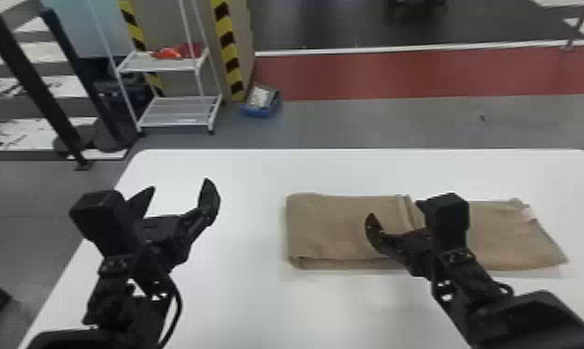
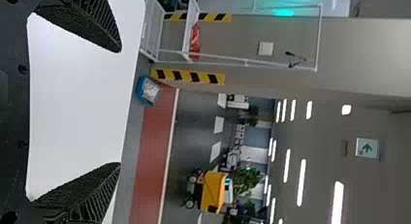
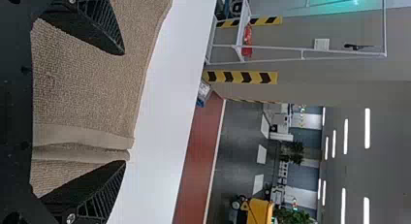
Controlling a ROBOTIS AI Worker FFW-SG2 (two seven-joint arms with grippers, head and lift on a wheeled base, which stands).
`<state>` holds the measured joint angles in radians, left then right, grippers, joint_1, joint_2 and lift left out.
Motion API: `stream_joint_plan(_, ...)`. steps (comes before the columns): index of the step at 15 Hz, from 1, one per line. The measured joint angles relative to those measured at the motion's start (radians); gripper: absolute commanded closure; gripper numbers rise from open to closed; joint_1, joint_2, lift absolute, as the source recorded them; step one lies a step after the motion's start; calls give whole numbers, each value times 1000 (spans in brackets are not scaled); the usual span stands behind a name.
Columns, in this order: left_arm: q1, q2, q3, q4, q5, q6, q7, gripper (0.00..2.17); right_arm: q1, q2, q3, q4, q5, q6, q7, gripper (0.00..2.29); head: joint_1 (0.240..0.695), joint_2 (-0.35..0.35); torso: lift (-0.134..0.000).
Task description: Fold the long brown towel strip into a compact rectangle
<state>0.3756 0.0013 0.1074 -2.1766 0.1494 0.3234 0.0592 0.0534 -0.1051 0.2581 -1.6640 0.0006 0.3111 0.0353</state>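
Jaws: being held wide apart on left gripper [image 1: 180,184] and right gripper [image 1: 396,209].
White table [image 1: 239,301]: being partly covered, right of centre.
Brown towel [image 1: 337,227]: being supported there in flat, folded layers, beneath the right gripper.
Pale patch [image 1: 529,214]: being exposed near its right end.

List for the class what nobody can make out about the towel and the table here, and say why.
- Head view: part of the towel past its middle, hidden behind the right arm.
- Head view: the table's near edge, cut off by the bottom edge.
- Head view: any marking on the white tag, too small.
- Right wrist view: more towel, covered by the right pincer.
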Motion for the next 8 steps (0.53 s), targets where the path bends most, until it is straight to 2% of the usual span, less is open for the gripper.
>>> stream_joint_plan(3, 54, -1, 50, 59, 28, -187, 1, 36, -43, 5, 0, 19, 3, 52, 0, 80, 695, 220, -116)
stream_joint_plan(8, 76, -1, 72, 96, 38, -240, -19, 36, -109, 7, -11, 104, 6, 107, 26, 80, 695, 222, -116)
